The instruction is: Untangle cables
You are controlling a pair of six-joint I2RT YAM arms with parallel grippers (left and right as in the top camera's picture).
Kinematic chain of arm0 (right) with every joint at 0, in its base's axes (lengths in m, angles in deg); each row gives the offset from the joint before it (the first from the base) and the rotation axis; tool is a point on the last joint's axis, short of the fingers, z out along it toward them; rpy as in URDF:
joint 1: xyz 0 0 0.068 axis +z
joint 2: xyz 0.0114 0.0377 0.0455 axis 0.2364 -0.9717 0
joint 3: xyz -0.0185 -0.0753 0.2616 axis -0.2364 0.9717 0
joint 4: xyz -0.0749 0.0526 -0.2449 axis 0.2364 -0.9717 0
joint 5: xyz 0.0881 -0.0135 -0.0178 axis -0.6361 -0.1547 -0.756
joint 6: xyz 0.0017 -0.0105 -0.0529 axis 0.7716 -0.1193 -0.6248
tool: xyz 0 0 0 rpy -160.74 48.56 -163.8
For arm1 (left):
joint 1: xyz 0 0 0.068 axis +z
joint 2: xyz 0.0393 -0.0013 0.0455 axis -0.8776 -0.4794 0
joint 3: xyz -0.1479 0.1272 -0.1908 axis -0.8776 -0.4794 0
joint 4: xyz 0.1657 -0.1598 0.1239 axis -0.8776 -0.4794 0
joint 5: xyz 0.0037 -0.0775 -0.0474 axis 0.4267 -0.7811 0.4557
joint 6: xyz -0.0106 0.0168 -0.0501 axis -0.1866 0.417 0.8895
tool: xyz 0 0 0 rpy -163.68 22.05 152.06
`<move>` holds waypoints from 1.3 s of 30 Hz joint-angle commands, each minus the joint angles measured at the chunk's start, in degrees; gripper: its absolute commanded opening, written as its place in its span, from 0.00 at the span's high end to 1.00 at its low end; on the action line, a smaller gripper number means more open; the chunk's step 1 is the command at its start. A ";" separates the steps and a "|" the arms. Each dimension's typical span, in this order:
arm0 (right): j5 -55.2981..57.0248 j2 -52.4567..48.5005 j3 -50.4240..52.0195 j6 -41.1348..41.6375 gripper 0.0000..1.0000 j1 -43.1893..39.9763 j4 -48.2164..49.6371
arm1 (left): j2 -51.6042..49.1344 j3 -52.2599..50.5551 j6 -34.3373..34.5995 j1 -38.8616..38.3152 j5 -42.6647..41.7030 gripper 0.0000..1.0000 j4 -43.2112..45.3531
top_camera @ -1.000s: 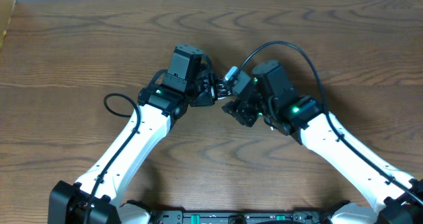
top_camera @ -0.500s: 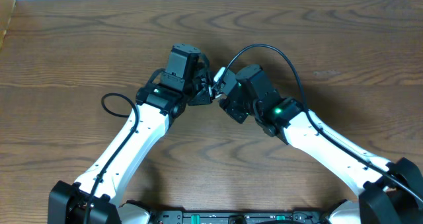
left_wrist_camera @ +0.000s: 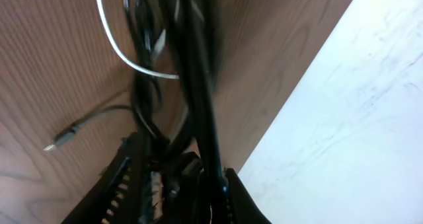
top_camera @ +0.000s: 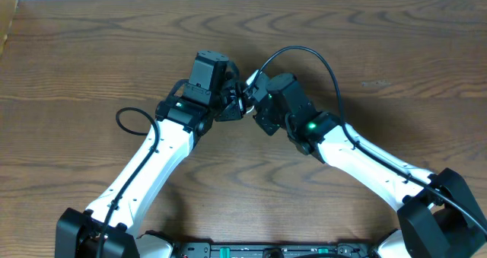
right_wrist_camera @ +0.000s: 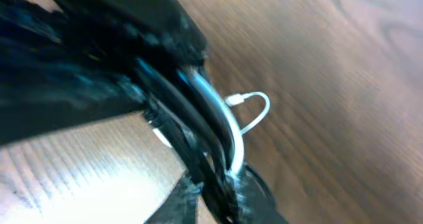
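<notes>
We see a white cable (right_wrist_camera: 231,143) and a black cable (right_wrist_camera: 192,135) running side by side and touching, on a slant from the upper middle down to the lower middle. The white cable's small plug end (right_wrist_camera: 235,100) shows against the wooden table (right_wrist_camera: 344,85), and its cord bends in a small loop back to the bundle. A blurred black mass (right_wrist_camera: 79,45) fills the upper left and covers the cables' upper part. We cannot tell whether anything clamps them there.

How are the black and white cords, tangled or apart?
Tangled. The white cord crosses the black cord in one bunch at the left claw; they are not lying apart.
</notes>
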 commanded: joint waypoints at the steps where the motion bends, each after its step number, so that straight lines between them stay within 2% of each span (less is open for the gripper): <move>1: 1.57 0.61 -0.48 7.34 0.99 -2.23 -0.70 | 0.52 0.46 -0.07 -0.94 -2.62 0.93 -0.61; 5: -5.92 4.59 -0.48 7.54 0.99 -5.62 -3.28 | 0.52 0.46 -4.55 -0.94 -0.83 0.92 -2.19; 9: -18.10 9.20 -0.48 7.54 0.99 -10.93 -6.95 | 0.52 0.46 -9.51 -0.92 2.69 0.93 -6.40; 11: -22.77 9.86 -0.48 7.54 0.99 -12.87 -8.15 | 0.52 0.46 -13.94 -0.94 3.67 0.92 -6.93; 15: -31.23 9.94 -0.48 7.78 0.99 -16.72 -10.34 | 0.52 0.46 -26.77 -0.94 4.09 0.92 -6.93; 16: -33.31 9.94 -0.48 7.76 0.99 -18.05 -11.43 | 0.52 0.46 -33.40 -0.94 4.07 0.92 -6.95; 17: -34.23 9.94 -0.48 7.74 0.99 -18.71 -12.02 | 0.52 0.46 -37.09 -0.94 4.04 0.92 -6.93; 18: -34.21 9.92 -0.48 7.74 0.99 -19.28 -12.98 | 0.52 0.46 -44.44 -0.94 3.65 0.92 -6.95; 21: -33.44 9.92 -0.48 7.74 0.99 -19.32 -13.53 | 0.52 0.46 -49.81 -0.94 3.58 0.93 -6.95; 22: -33.46 9.90 -0.48 7.76 0.97 -19.30 -13.62 | 0.52 0.46 -49.99 -0.94 3.58 0.92 -6.99; 26: -33.48 9.35 -0.48 8.37 0.75 -19.28 -13.97 | 0.55 0.46 -49.90 -0.94 3.32 0.92 -5.33; 27: -33.53 8.90 -0.48 8.37 0.67 -19.26 -13.99 | 0.59 0.46 -49.96 -0.92 1.77 0.93 -3.93; 28: -33.81 8.59 -0.48 8.35 0.65 -19.26 -13.97 | 0.59 0.46 -50.25 -0.87 0.57 0.93 -3.02; 30: -34.40 7.50 -0.48 8.35 0.63 -19.28 -13.77 | 0.59 0.46 -54.99 -0.83 -4.50 0.93 1.44; 31: -34.58 6.47 -0.48 8.52 0.62 -19.32 -13.60 | 0.59 0.46 -62.31 -0.83 -10.40 0.92 7.15; 33: -34.64 5.73 -0.48 9.09 0.62 -19.32 -13.20 | 0.59 0.46 -68.85 -0.83 -15.74 0.93 11.02; 34: -34.82 5.53 -0.48 9.25 0.60 -19.32 -12.81 | 0.59 0.46 -72.11 -0.83 -18.38 0.93 11.80; 39: -35.89 5.53 -0.48 9.66 0.58 -19.32 -10.67 | 0.52 0.46 -79.32 -0.83 -22.01 0.93 8.90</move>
